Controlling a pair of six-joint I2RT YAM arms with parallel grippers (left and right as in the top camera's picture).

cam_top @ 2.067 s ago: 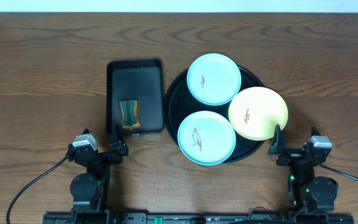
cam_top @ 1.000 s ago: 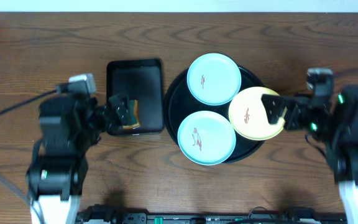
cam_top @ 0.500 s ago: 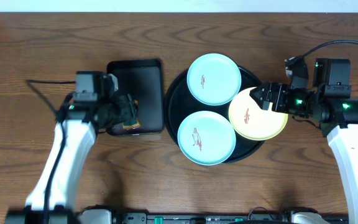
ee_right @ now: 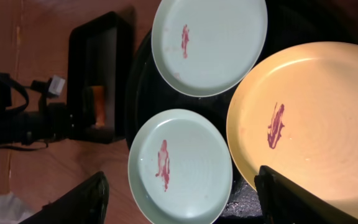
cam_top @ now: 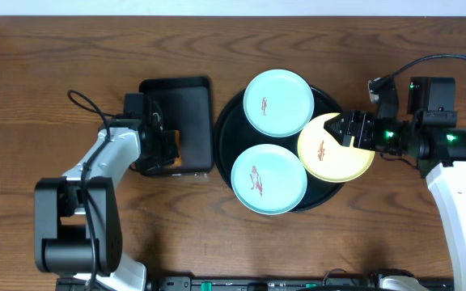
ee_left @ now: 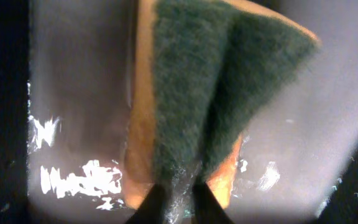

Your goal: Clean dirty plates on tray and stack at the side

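Three dirty plates lie on the round black tray [cam_top: 226, 133]: a mint one at the back [cam_top: 277, 103], a mint one at the front [cam_top: 269, 179] and a yellow one [cam_top: 328, 155] on the right, each with a reddish smear. My left gripper [cam_top: 167, 149] is down in the rectangular tray, shut on a green and orange sponge [ee_left: 197, 93]; the left wrist view shows the fingertips [ee_left: 176, 202] pinching its near edge. My right gripper [cam_top: 345, 132] hovers open over the yellow plate's right side. In the right wrist view its fingers [ee_right: 87, 199] stand wide apart above the plates, holding nothing.
The smaller rectangular black tray [cam_top: 180, 101] sits just left of the round tray, with wet streaks on its floor. Bare wooden table [cam_top: 55, 81] surrounds both trays. Cables trail from both arms.
The left gripper has dropped onto the sponge and closed on it. The right gripper stays over the yellow plate, having shifted and turned noticeably.
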